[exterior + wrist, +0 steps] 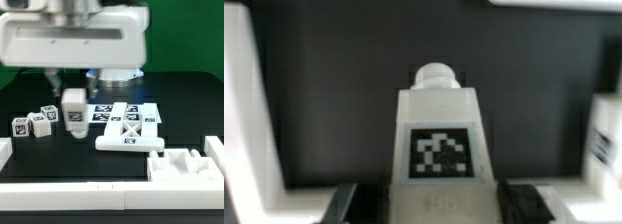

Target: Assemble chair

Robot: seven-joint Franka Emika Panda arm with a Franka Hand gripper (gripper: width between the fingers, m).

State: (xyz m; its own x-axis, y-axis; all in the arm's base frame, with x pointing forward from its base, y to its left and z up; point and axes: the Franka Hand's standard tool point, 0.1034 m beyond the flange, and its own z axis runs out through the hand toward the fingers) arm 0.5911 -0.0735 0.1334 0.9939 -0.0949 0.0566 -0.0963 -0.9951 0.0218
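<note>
Nearest you sits the white edge block (185, 168); at its ten o'clock your gripper (438, 200) pinches a tagged pegged leg (439, 130).

My arm (70, 40) hangs in from twelve o'clock, wrist pointing straight down toward six. My gripper (434, 202) is clamped partway closed on an upright chair leg (438, 130), one finger on either side.
</note>
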